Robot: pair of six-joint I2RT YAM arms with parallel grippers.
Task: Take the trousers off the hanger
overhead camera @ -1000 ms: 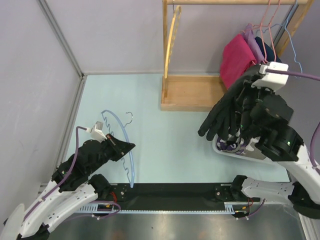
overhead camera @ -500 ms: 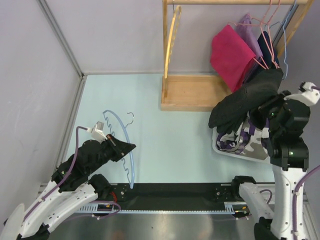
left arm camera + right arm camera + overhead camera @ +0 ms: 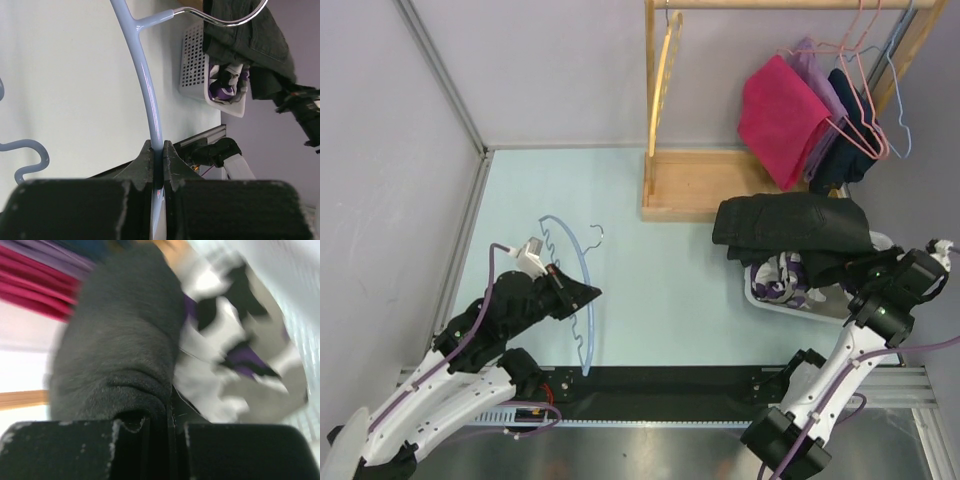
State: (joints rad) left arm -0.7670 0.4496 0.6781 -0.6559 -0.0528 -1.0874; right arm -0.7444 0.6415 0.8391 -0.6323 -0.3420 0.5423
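Observation:
The dark grey trousers [image 3: 790,228] lie draped over the top of the white basket [image 3: 760,297] at the right, off the hanger. My right gripper [image 3: 865,272] is shut on a fold of the trousers [image 3: 120,360], just above the basket's right end. The light blue hanger [image 3: 575,290] lies over the table at the left, bare. My left gripper [image 3: 582,294] is shut on the hanger's bar [image 3: 150,100]; the metal hook [image 3: 220,17] points away towards the basket [image 3: 200,65].
A wooden clothes rack [image 3: 705,185] stands at the back with a wooden hanger [image 3: 665,70] and red [image 3: 780,115], purple and navy garments on pink and blue hangers. The basket holds purple, white and black clothes [image 3: 785,280]. Grey walls close the left and back.
My right arm has swung down and to the right, lowering the trousers from mid-air onto the basket. My left gripper has shifted the hanger slightly to the right.

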